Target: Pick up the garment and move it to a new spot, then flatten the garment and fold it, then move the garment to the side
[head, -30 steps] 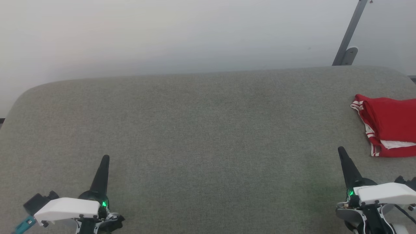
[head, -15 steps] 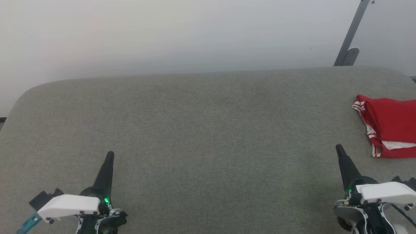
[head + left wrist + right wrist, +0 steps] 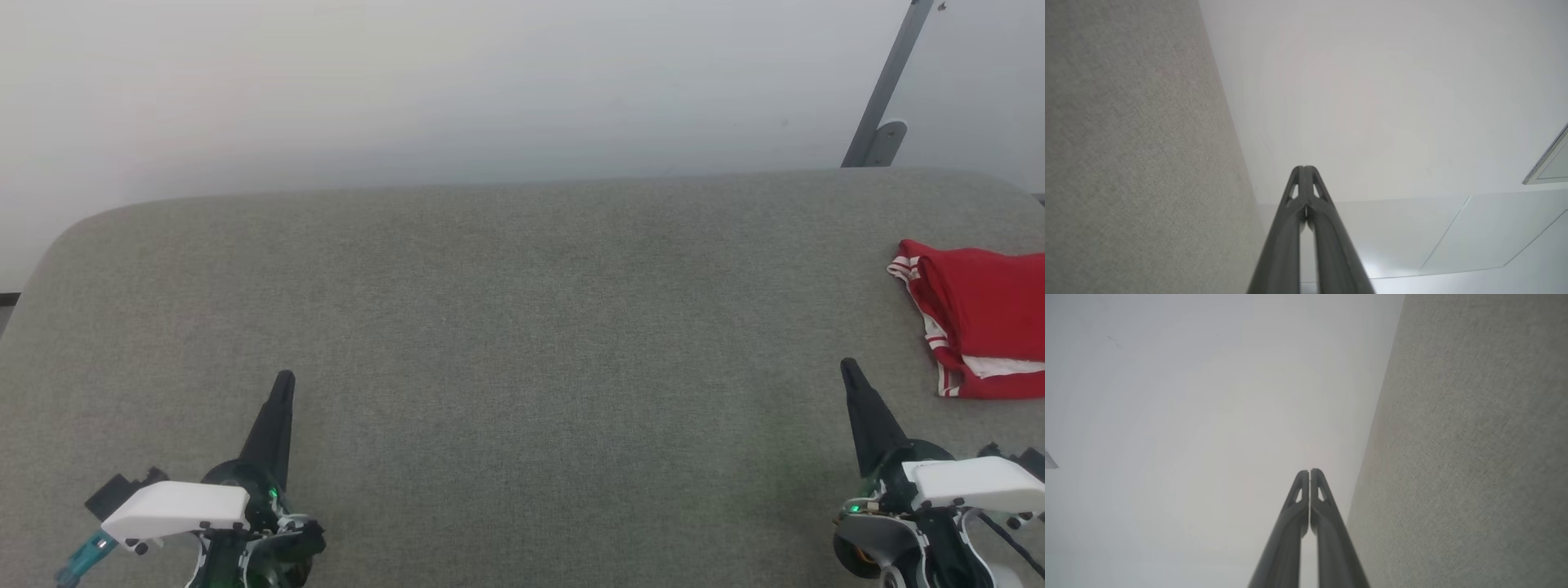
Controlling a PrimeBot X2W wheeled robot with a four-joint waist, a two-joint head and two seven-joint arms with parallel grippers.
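The garment (image 3: 984, 310), red with red-and-white striped trim and a strip of white, lies folded at the right edge of the grey-green fabric table (image 3: 522, 327), partly cut off by the frame. My right gripper (image 3: 847, 367) stands shut at the lower right, left of and below the garment, apart from it. At the lower left my left gripper (image 3: 284, 379) is shut too, empty. In the wrist views both finger pairs press together: left gripper (image 3: 1304, 168), right gripper (image 3: 1309, 471), each beside the table's fabric.
A pale wall runs behind the table's far edge. A grey slanted metal bar with a bracket (image 3: 884, 98) stands behind the far right corner. The table's corners are rounded.
The head view has shifted slightly, so the garment sits a little further right. Both grippers have crept a little up the view, still shut.
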